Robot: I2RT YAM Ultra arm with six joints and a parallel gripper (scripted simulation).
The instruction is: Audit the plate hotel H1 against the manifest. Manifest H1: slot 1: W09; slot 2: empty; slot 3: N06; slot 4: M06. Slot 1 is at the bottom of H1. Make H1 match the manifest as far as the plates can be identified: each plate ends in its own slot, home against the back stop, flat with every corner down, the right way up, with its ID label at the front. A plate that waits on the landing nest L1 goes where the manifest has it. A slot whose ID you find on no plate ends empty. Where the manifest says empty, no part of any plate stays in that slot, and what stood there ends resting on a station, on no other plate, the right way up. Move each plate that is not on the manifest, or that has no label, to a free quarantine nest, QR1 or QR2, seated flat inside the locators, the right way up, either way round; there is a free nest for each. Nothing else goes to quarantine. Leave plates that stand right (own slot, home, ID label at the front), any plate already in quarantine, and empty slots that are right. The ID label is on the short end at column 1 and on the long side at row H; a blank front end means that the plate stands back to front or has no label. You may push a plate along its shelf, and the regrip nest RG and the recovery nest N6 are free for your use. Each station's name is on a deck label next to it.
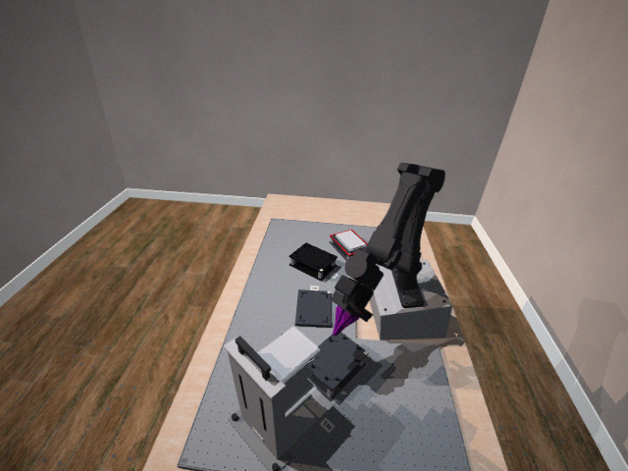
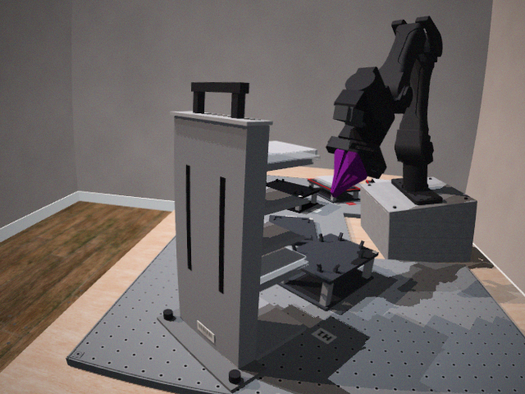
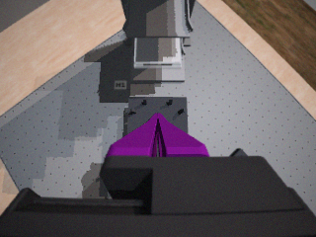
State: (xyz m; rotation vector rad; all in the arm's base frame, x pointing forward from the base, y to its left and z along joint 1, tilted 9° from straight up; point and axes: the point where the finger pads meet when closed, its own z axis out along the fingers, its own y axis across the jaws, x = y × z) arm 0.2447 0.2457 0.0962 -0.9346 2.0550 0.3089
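Note:
The plate hotel H1 [image 1: 263, 400] [image 2: 217, 220] [image 3: 158, 20] is a grey tower with a black handle, near the deck's front edge. A pale plate [image 1: 289, 351] [image 2: 291, 150] lies in its top slot and sticks out at the front. Another pale plate [image 2: 283, 258] lies in the bottom slot. Which shelves the wrist view shows I cannot tell. The dark landing nest [image 1: 339, 360] [image 2: 335, 254] [image 3: 135, 111] in front of the hotel is empty. My gripper [image 1: 340, 327] [image 2: 339, 194] [image 3: 157, 118], with purple fingers, is shut on nothing and hangs above the landing nest, towards the arm's base.
A flat dark nest [image 1: 313, 307] lies behind the landing nest. A black plate [image 1: 312, 258] sits on a raised nest farther back. A white plate rests in a red-edged nest [image 1: 348, 240] [image 2: 328, 183]. The arm's grey base block [image 1: 413, 316] [image 2: 417, 229] stands at the right.

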